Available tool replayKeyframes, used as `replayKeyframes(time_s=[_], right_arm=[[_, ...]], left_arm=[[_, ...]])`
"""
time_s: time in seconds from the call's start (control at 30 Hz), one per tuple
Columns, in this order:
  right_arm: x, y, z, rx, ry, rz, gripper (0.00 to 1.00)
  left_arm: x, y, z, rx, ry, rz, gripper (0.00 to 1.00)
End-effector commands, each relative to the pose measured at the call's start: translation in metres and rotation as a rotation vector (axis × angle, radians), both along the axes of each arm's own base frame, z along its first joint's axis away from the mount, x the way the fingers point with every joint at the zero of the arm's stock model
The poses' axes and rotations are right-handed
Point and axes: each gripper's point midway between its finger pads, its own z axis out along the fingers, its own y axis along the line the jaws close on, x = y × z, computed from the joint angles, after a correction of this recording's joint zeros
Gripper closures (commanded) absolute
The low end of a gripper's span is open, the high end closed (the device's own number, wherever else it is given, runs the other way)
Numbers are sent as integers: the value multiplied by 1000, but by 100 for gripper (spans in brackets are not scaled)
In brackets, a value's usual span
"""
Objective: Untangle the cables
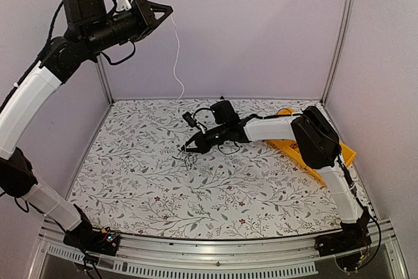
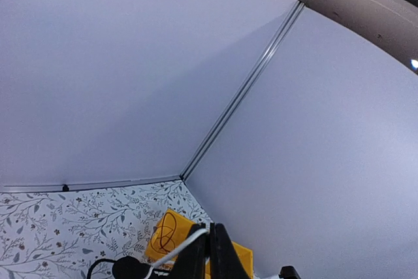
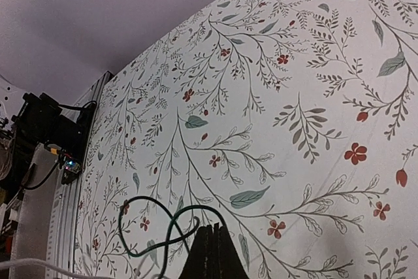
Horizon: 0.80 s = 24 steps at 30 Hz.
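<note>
My left gripper (image 1: 166, 11) is raised high at the back left, shut on a thin white cable (image 1: 176, 57) that hangs down to the table's far edge. In the left wrist view the shut fingers (image 2: 209, 228) pinch that white cable (image 2: 185, 244). My right gripper (image 1: 186, 146) is low over the middle of the table, at a small clump of dark cables (image 1: 189, 156). In the right wrist view its jaws (image 3: 213, 228) are closed, and a dark cable loop (image 3: 141, 197) runs in under the fingertips. A dark red cable (image 2: 164, 236) lies coiled on a yellow tray (image 2: 177, 219).
The yellow tray (image 1: 346, 155) lies at the right side of the floral table cover, partly under my right arm. Grey walls and metal posts close in the back and sides. The aluminium rail (image 1: 215, 243) runs along the near edge.
</note>
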Motion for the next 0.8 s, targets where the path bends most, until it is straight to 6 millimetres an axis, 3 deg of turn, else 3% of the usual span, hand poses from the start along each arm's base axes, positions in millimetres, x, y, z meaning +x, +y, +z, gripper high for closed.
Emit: replayKeyframes(time_s=[0.0, 0.2, 0.33, 0.4, 0.47, 0.5, 0.6, 0.67, 0.77], right_arm=[[13, -15, -4, -32, -36, -25, 100], [33, -39, 25, -49, -154, -52, 89], [35, -56, 45, -50, -213, -45, 79], [28, -61, 59, -29, -244, -1, 62], [8, -62, 78, 31, -267, 96, 34], [0, -63, 84, 51, -298, 135, 26], [-10, -60, 98, 82, -338, 168, 11], [-13, -54, 97, 84, -350, 180, 2], [0, -41, 91, 41, -392, 125, 1]], left_arm=[[7, -15, -5, 30, -26, -7, 100], [8, -18, 7, 14, -84, -9, 100], [12, -20, -5, 38, -81, -2, 100], [13, -21, -11, 35, -73, -3, 100], [13, -21, -16, 26, -69, -4, 100], [14, -21, -17, 22, -67, -4, 100], [15, -23, -20, 19, -65, -11, 100], [15, -24, -21, 17, -64, -13, 100], [15, -25, -18, 11, -67, -14, 100]])
